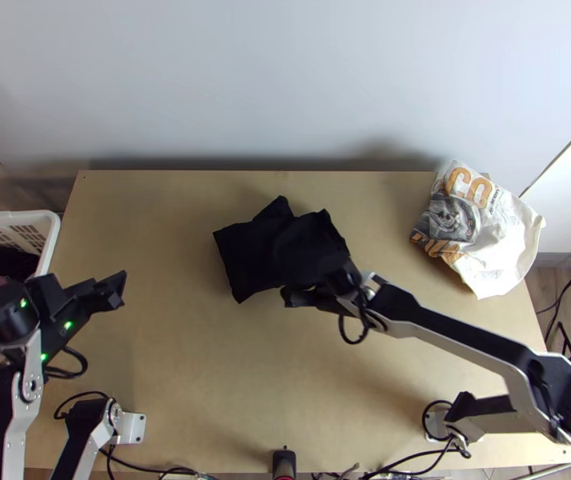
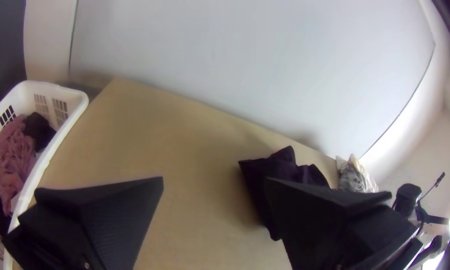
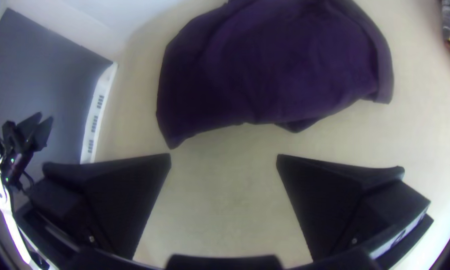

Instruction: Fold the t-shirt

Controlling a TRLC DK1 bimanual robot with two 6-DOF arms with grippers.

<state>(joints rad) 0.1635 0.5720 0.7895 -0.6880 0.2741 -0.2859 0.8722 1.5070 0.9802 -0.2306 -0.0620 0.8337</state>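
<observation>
Item: one dark t-shirt [image 1: 273,252], rumpled, mid-table [image 1: 205,376], towards far side. Handling: likely light, limp; best pinched at near left corner [image 1: 239,293]. My right gripper [image 3: 224,155]: wide, empty, at its near side. My left gripper [image 2: 214,178]: wide, empty, table's left.

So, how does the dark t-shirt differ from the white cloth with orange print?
The dark t-shirt is plain; the white cloth carries orange and grey print. The dark t-shirt lies wholly on the light wooden table; the white cloth reaches past its right edge. Both lie rumpled.
</observation>
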